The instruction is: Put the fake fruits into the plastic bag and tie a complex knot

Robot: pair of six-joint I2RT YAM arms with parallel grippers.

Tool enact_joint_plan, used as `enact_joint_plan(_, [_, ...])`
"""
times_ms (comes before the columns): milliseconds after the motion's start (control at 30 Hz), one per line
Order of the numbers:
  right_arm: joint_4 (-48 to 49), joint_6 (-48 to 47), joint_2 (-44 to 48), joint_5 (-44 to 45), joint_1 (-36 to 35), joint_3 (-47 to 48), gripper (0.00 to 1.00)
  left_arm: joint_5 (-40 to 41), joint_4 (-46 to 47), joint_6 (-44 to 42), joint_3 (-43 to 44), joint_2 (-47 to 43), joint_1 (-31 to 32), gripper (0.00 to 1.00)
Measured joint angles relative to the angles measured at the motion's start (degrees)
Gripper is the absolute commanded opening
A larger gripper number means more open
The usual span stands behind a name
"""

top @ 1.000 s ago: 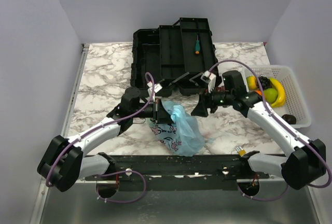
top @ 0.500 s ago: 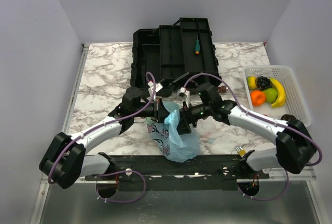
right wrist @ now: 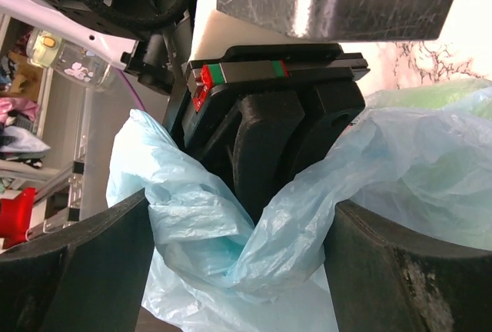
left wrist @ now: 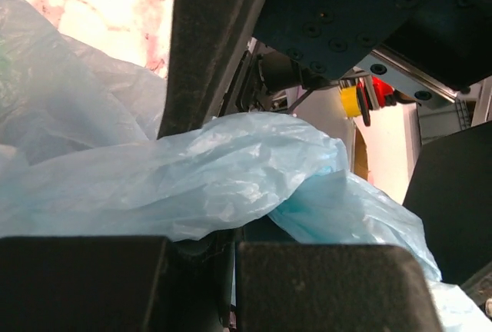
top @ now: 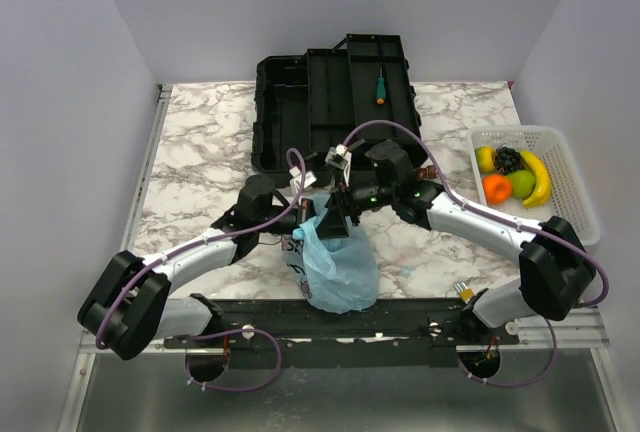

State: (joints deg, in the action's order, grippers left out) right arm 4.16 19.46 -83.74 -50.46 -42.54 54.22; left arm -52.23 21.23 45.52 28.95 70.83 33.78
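Note:
The light-blue plastic bag (top: 337, 270) hangs upright over the table's front edge. My left gripper (top: 314, 216) is shut on its bunched top, and the crinkled plastic (left wrist: 192, 186) comes out just above the closed fingers (left wrist: 323, 286). My right gripper (top: 346, 210) is open with its jaws either side of the same bunch of plastic (right wrist: 254, 247), facing the left gripper's fingers (right wrist: 269, 140). The fake fruits lie in the white basket (top: 572, 177): a yellow one (top: 485, 158), grapes (top: 509, 159), a banana (top: 541, 180), an orange (top: 496, 189) and a green one (top: 521, 184). No knot shows.
An open black toolbox (top: 335, 102) stands at the back, with a green-handled screwdriver (top: 380, 85) in its lid. A small dark object (top: 556, 227) lies at the basket's near end. A small yellow-tipped part (top: 463, 291) sits by the right arm's base.
My right arm has swung left from beside the basket to the bag's top, with its jaws open around it. The bag has gone from slumped to the right to hanging upright.

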Motion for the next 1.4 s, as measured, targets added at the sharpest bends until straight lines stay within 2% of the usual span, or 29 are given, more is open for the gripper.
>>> enact_joint_plan(167, [-4.22, -2.58, 0.98, 0.13, -0.09, -0.02, 0.88, -1.62, 3.43, 0.98, -0.09, 0.48, 0.07, 0.00])
enact_joint_plan(333, [-10.99, -4.85, 6.56, 0.94, 1.42, -1.25, 0.96, -1.64, 8.50, 3.72, -0.72, 0.31, -0.35, 0.00])
enact_joint_plan(533, [-18.18, -7.82, 11.65, 1.66, 5.20, -1.22, 0.95, -1.84, 12.98, 6.23, -0.81, 0.31, -0.46, 0.00])
enact_joint_plan(667, [-23.98, -9.79, 14.67, 1.92, 7.74, -1.49, 0.87, -1.84, 13.42, 6.60, -1.07, 0.31, -0.46, 0.00])
enact_joint_plan(833, [-26.97, -10.29, 21.51, 2.12, 8.87, -3.63, 0.53, -1.86, 13.42, 6.67, -1.49, 0.31, -0.46, 0.00])
enact_joint_plan(933, [-25.49, -9.57, 22.95, 2.84, 8.90, -5.33, 0.45, -1.88, 13.49, 6.69, -1.49, 0.33, -0.44, 0.00])
enact_joint_plan(1167, [-19.82, -5.90, 15.82, 3.91, 8.24, -7.93, 0.53, -2.34, 15.15, 7.54, -1.53, 1.11, 0.39, 0.00])
enact_joint_plan(1267, [-16.81, -4.26, 14.53, 4.31, 7.04, -7.96, 0.65, -2.40, 15.85, 7.80, -1.51, 1.90, 0.85, 0.00])
enact_joint_plan(1400, [-12.35, -1.81, 12.94, 4.33, 4.37, -8.02, 0.70, -2.47, 17.05, 8.50, -1.25, 3.72, 1.75, 0.00])
